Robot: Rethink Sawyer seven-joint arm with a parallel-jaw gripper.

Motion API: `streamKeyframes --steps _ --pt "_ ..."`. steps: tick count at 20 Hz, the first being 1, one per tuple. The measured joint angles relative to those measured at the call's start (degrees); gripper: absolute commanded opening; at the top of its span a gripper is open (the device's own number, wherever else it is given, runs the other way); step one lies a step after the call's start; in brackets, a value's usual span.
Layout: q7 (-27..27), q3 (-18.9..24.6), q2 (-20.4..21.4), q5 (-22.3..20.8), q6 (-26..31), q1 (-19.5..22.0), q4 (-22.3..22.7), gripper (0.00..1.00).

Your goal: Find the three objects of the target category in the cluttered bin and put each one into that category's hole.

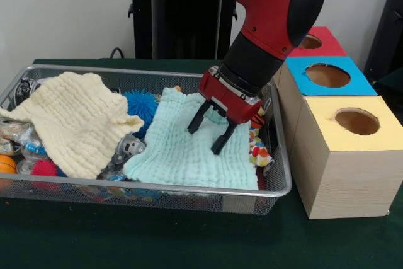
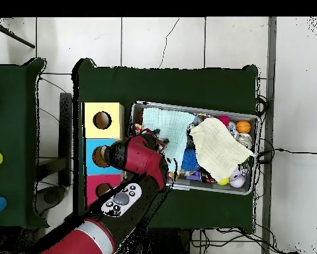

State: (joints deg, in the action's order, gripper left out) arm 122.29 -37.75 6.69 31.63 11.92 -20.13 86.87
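Over on the green table, the cluttered bin (image 1: 277, 188) sprawls widest, the three boxes lined up just beside it. The mint waffle cloth (image 1: 189, 149) blankets its box-side half; the cream waffle cloth (image 1: 75, 121) covers the other end. The gripper (image 1: 210, 131) hovers over the mint cloth, fingers spread, holding nothing. There's a polka-dot fabric piece (image 1: 259, 149), squeezed between mint cloth and mesh wall! The hole (image 1: 357, 121) waits in the yellow-faced box. The risk, I'd say: those fingers pinch more than the mint cloth, because it overlaps the dotted piece, or snag the wire.
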Motion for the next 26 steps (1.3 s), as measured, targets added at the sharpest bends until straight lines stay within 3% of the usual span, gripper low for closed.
streamKeyframes --steps 1,2,14,18,26 --pt "0.0 0.0 -0.1 0.0 0.0 0.0 -0.1 1.0" --pt "0.0 0.0 -0.3 0.0 0.0 0.0 -0.5 0.0" --pt "0.0 -0.1 -0.5 -1.2 0.0 -0.2 -1.0 0.0" --pt "0.0 -0.7 0.7 -4.1 0.4 -0.4 -1.0 0.0" --pt "0.0 -4.1 7.6 -14.0 8.7 -0.6 -1.0 0.0"
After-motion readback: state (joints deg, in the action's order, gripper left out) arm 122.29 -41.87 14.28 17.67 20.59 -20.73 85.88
